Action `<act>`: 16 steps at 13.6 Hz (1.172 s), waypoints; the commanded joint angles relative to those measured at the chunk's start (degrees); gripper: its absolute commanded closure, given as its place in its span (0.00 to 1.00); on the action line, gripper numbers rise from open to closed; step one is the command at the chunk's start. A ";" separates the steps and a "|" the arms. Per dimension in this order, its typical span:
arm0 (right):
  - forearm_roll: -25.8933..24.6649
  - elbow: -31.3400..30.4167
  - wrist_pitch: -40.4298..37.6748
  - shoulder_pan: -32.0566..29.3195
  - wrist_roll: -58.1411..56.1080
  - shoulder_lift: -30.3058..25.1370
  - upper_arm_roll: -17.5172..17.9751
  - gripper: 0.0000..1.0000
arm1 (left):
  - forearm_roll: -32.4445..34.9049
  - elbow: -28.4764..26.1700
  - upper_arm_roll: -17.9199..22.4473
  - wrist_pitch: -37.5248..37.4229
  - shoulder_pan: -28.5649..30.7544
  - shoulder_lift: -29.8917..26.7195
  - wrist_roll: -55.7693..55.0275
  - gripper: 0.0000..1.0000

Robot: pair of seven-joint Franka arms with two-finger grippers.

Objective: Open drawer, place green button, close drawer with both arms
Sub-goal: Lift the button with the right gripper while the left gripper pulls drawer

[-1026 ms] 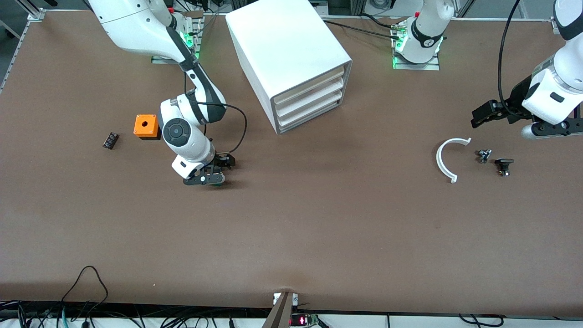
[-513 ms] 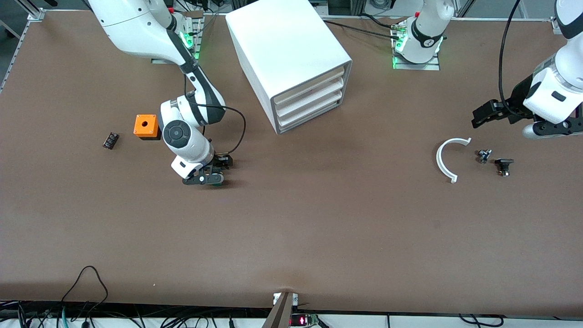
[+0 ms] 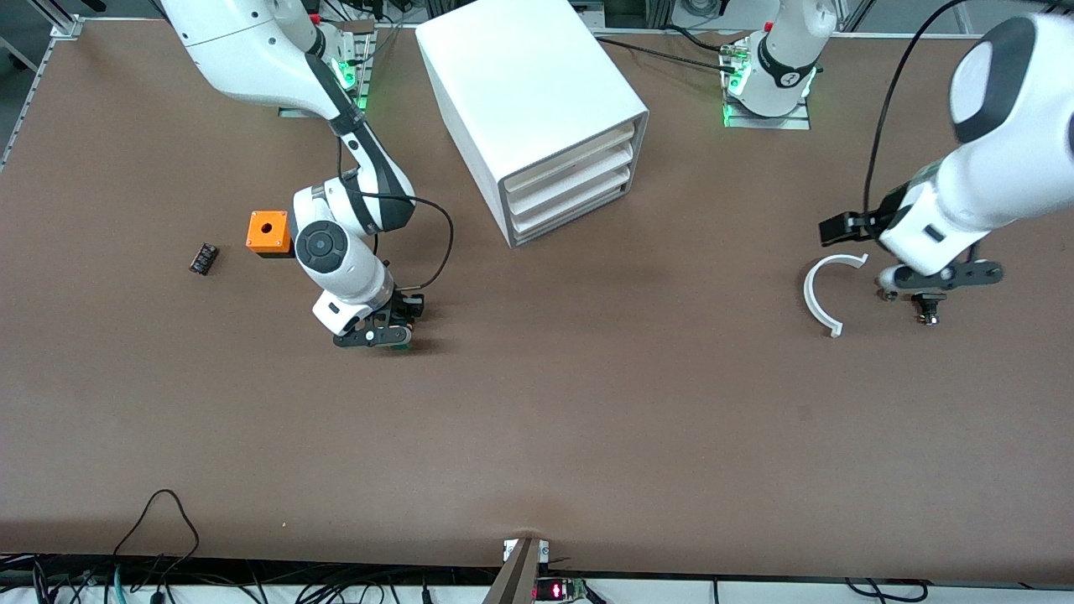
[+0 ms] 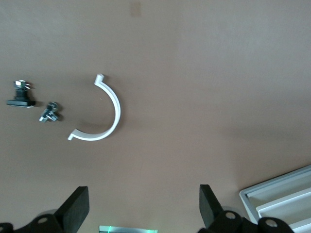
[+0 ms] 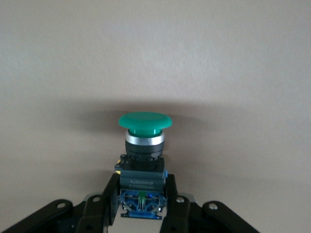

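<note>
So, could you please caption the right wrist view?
Right gripper shut on the green-capped button, just above the brown table.

The button (image 5: 145, 145) has a glossy green plastic cap over a shiny metal collar; the table (image 5: 155, 48) looks matt.

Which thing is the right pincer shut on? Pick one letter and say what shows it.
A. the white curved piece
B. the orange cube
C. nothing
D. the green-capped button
D: in the right wrist view the right pincer has its fingers closed on the dark body of the button, whose green cap points away from the wrist.
</note>
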 commanded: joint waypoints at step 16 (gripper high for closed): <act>0.07 21.25 -13.45 0.23 -16.77 -1.95 -1.61 0.80 | -51.09 -26.76 -21.89 27.62 -1.05 17.99 15.43 0.00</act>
